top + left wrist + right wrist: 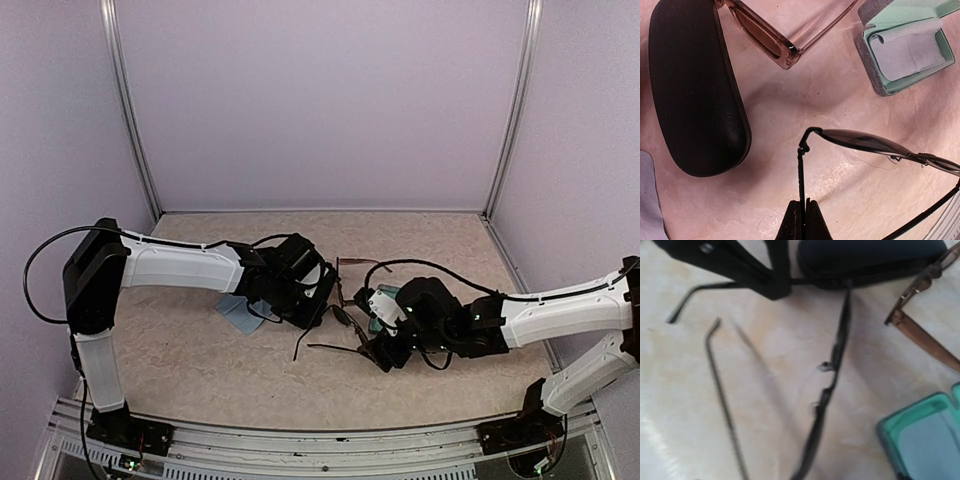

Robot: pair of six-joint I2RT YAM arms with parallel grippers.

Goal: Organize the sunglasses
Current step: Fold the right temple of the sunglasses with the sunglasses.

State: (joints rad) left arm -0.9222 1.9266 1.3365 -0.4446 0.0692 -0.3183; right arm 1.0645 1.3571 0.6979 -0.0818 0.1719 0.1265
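We find the left gripper [802,207] clenched on one thin arm of the black-frame sunglasses [865,142]. The arm runs straight ahead from the fingertips to the hinge, and the lenses extend off to the gripper's right. We judge this pinch is meant to steady the pair so its other side can be handled.

The right gripper [385,352] sits just beside the same pair's free arm. Its jaws are parted wide.

Ahead-left of the left gripper lies the black case [695,90], closed. Further ahead are the reddish-brown sunglasses [767,40], unfolded. Ahead-right is the open teal-lined case [875,70] with a cloth [910,50] inside, presumably awaiting a pair.
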